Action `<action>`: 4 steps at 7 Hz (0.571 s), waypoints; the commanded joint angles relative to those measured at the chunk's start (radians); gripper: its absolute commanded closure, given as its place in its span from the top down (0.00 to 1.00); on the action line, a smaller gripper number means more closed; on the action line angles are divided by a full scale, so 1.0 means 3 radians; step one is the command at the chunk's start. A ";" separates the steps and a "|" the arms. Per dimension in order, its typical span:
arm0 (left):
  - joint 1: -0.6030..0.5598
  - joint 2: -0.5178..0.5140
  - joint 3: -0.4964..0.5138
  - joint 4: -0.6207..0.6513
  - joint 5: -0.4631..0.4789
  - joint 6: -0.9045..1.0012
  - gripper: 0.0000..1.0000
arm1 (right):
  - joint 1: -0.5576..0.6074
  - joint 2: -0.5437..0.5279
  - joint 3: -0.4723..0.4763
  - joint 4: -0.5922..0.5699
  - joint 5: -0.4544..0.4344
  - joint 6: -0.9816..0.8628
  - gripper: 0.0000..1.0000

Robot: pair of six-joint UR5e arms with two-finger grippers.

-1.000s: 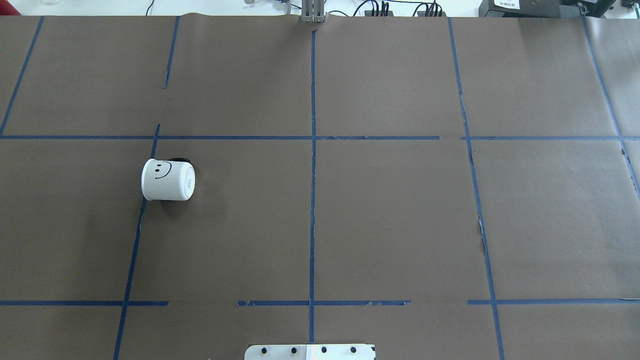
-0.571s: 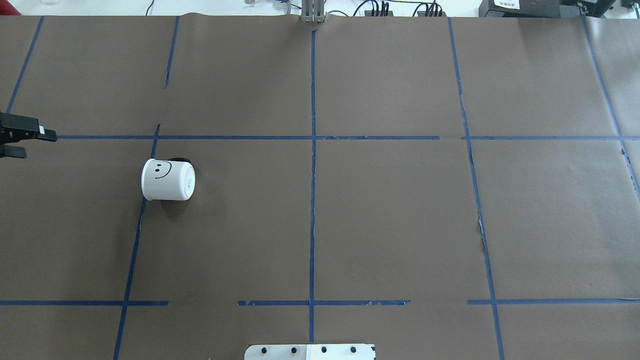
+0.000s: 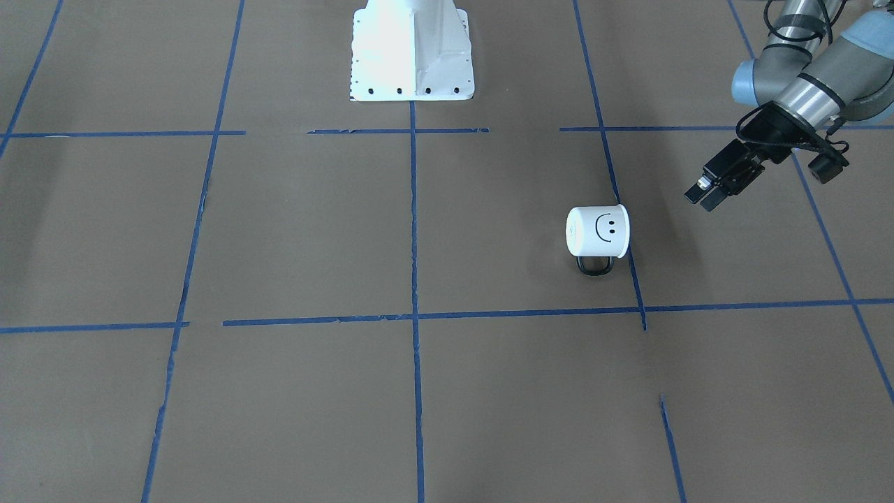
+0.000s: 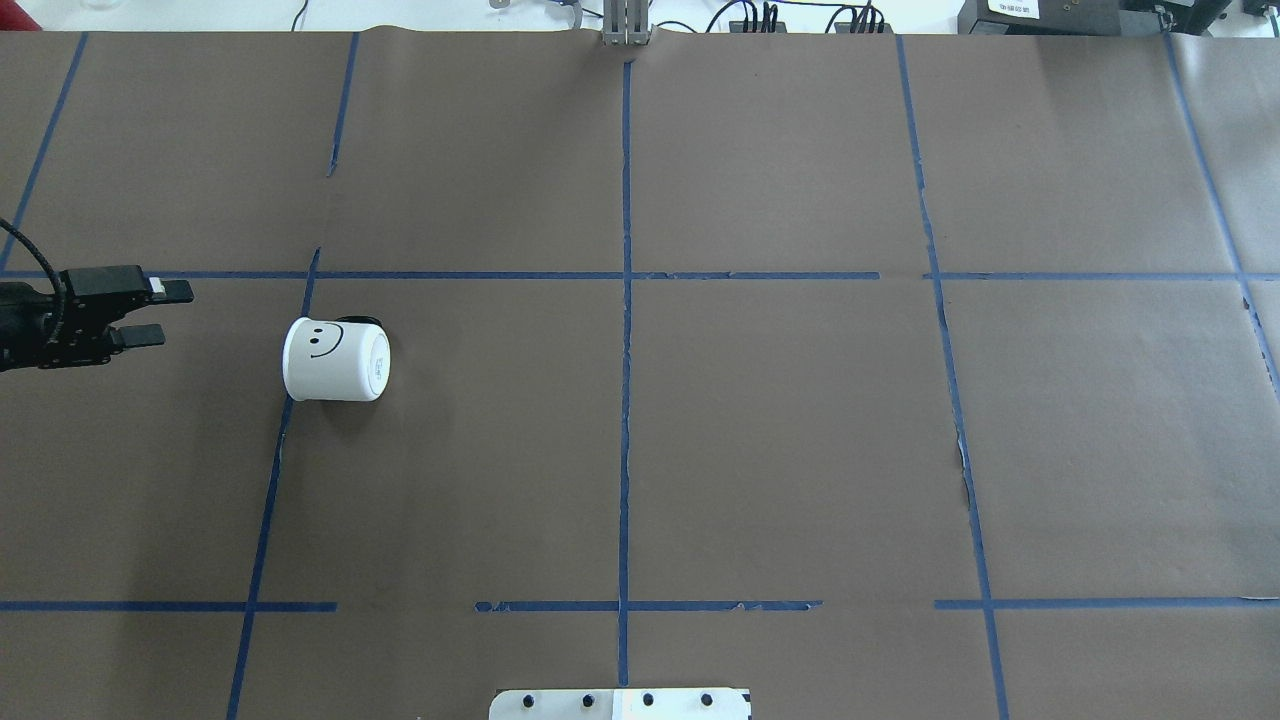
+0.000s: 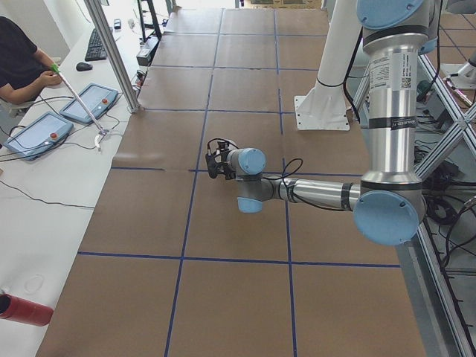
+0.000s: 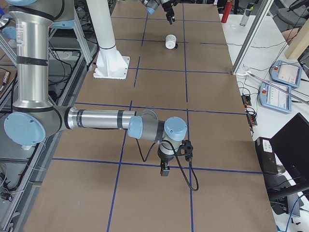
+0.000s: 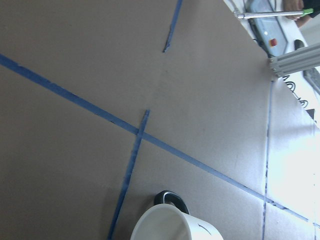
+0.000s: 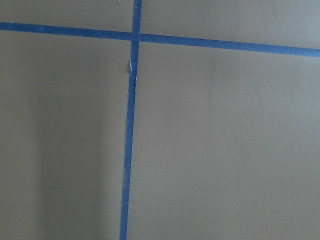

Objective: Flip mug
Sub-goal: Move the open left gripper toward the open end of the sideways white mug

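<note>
The white mug with a black smiley face lies on its side on the brown table paper. Its black handle rests on the table on the far side from the robot. Its mouth faces my left gripper, and the left wrist view shows the cream inside. My left gripper is open and empty, hovering to the left of the mug with a clear gap. It also shows in the front view. My right gripper shows only in the exterior right view, pointing down well above the table. I cannot tell whether it is open.
Blue tape lines divide the brown paper into squares. The robot's white base stands at the table's near-robot edge. Operator tablets lie on the white bench beyond the far edge.
My left gripper has come in from the left edge and moved right toward the mug. The mug has not moved.
</note>
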State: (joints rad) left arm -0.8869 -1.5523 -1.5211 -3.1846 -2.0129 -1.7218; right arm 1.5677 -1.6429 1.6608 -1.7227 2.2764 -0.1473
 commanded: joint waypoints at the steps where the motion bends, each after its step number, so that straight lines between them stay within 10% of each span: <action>1: 0.0057 -0.0266 0.0325 -0.0484 0.0057 -0.0029 1.00 | 0.0000 0.0000 0.0002 0.0000 0.0000 0.0000 1.00; 4: 0.0128 -0.0413 0.0519 -0.0761 -0.0009 -0.0674 1.00 | 0.0000 0.0000 0.0002 0.0000 0.0000 0.0000 1.00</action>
State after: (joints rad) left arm -0.8570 -1.6504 -1.3891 -3.3838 -2.0140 -1.8136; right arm 1.5677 -1.6429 1.6613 -1.7227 2.2764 -0.1472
